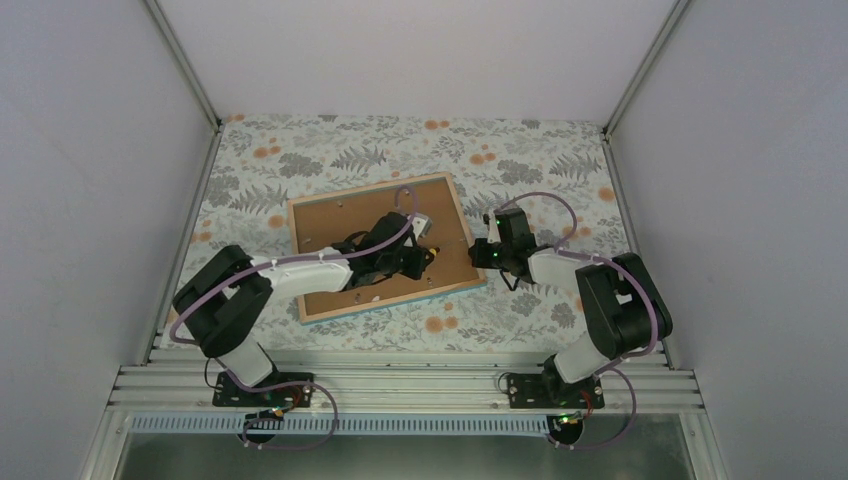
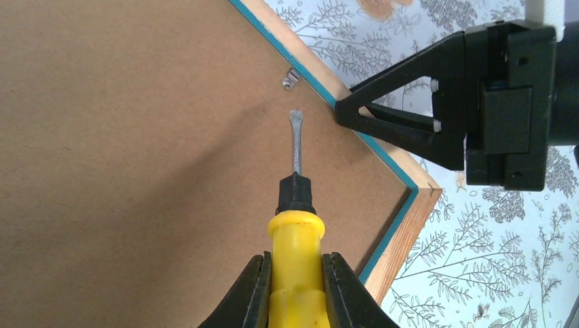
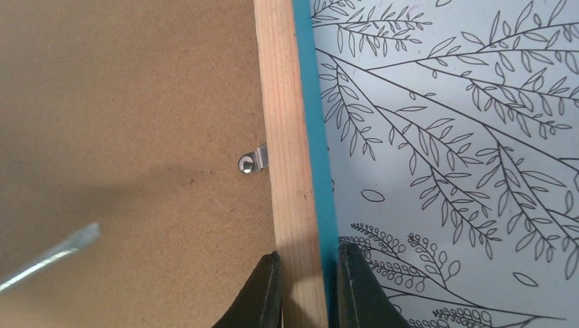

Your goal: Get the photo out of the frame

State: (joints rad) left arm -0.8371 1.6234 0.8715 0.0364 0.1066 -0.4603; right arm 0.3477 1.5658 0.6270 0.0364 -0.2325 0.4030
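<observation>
Frame (image 3: 287, 102) back-up: right end effector (image 3: 308, 253) pinches wood rim, left end effector (image 2: 295, 258) clamps screwdriver (image 2: 295, 225).

Robot lab cell: plain white walls (image 1: 90, 150), aluminium rails (image 1: 400, 385), leaf-print tabletop (image 1: 300, 160).

Leaf-print table (image 1: 300, 150); frame (image 3: 280, 82) face-down

The turquoise wooden frame (image 3: 287, 102) lies face down on the leaf-print table (image 1: 300, 160). The brown fibreboard backing (image 3: 123, 102) lies inside its rim.
</observation>
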